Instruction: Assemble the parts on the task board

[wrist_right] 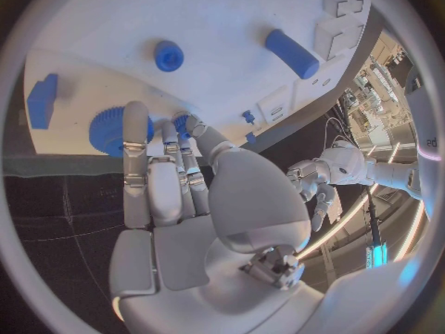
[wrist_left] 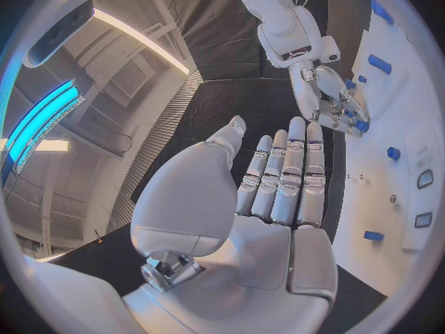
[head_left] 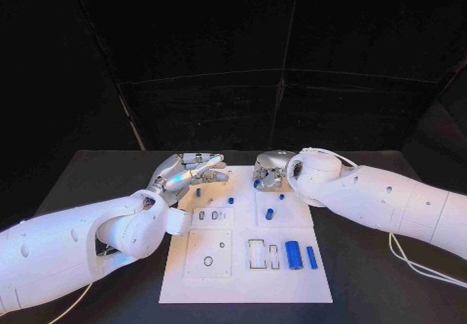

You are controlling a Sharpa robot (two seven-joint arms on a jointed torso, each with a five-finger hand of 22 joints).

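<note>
In the head view, both hands hover over the far edge of the task board (head_left: 243,270); blue parts (head_left: 293,254) lie toward its near right corner. In the left wrist view, the left hand (wrist_left: 269,200) has its fingers straight and released, grasping nothing. In the right wrist view, the right hand (wrist_right: 176,193) reaches a blue gear (wrist_right: 111,126), seemingly touching it; whether it grasps it I cannot tell.

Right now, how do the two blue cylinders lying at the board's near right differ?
The thick cylinder is clearly fatter than the thin cylinder. The thick cylinder lies right beside the slots; the thin cylinder lies outside it, nearer the board's right edge. Both are blue and lie flat, side by side, pointing away from the robot.
</note>
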